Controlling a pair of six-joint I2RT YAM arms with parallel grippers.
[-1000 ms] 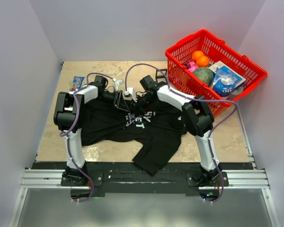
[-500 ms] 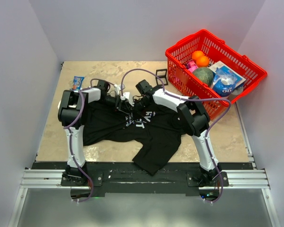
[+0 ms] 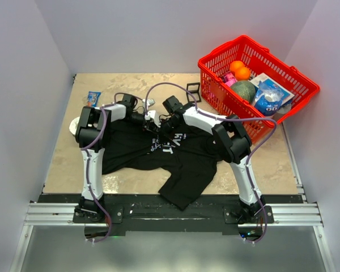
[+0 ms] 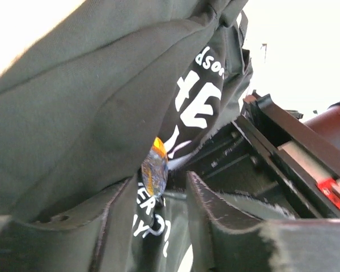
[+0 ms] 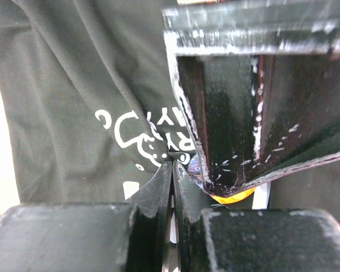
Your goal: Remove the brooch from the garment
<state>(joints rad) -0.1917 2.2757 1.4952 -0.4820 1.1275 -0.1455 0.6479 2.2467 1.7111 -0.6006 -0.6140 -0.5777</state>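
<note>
The garment (image 3: 130,148), a black T-shirt with white lettering, lies crumpled between the arms. Both grippers meet at its chest. My right gripper (image 3: 160,126) is shut on a raised fold of the shirt (image 5: 73,85); in the right wrist view its fingers (image 5: 173,165) are pressed together on the cloth. The brooch (image 4: 154,170) shows edge-on, a small shiny disc with an orange glint, still on the shirt (image 4: 73,102). My left gripper (image 4: 161,180) is open with the brooch between its fingers, close to the left one. A sliver of the brooch (image 5: 194,166) shows behind the left finger (image 5: 226,113).
A red basket (image 3: 215,58) with oranges, a melon and packets stands at the back right. A black wire cube frame (image 3: 192,90) lies just behind the grippers. A blue packet (image 3: 93,99) lies at the back left. Walls close in on three sides.
The left arm's elbow has swung inward to the right while its gripper stayed at the shirt's chest. The right gripper shifted slightly left early on, then held still.
</note>
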